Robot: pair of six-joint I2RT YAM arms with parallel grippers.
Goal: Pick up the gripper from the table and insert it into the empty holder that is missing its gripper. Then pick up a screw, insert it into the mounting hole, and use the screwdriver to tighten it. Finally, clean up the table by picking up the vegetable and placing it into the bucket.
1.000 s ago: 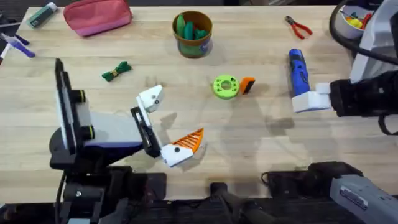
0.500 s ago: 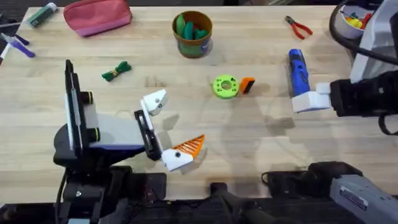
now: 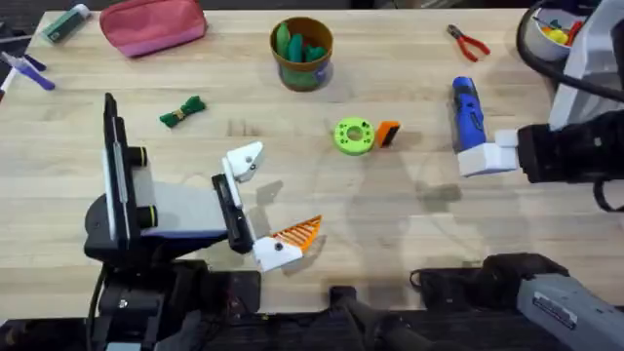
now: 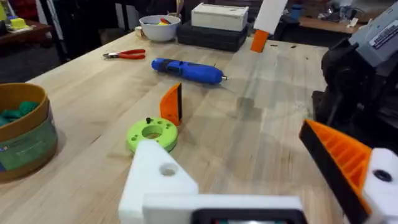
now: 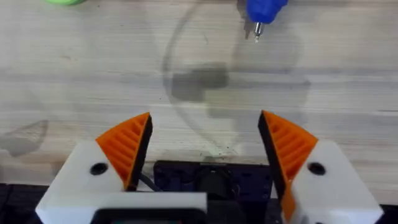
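The orange ribbed gripper (image 3: 388,134) (image 4: 171,104) lies on the table against a green disc (image 3: 353,136) (image 4: 152,133). A small dark screw (image 4: 148,120) seems to stand on the disc's rim. My left gripper (image 3: 263,201) (image 4: 230,143) is open, a short way nearer than the disc. One finger is a bare white holder (image 4: 163,177) and the other carries an orange pad (image 4: 339,158). The blue screwdriver (image 3: 467,109) (image 4: 186,70) (image 5: 264,9) lies just beyond my open right gripper (image 3: 485,156) (image 5: 205,124). The vegetable (image 3: 182,111) lies at the left. The bucket (image 3: 302,54) (image 4: 22,134) holds green pieces.
Red-handled pliers (image 3: 468,42) (image 4: 127,55) and a white bowl (image 3: 561,29) (image 4: 160,26) are at the far right. A pink pouch (image 3: 153,24) and pens (image 3: 29,70) lie at the far left. Bare wood lies between the two grippers.
My left arm has shifted slightly to the right, and its padded finger sits a little nearer the front edge. The right arm and the table's objects have not moved.
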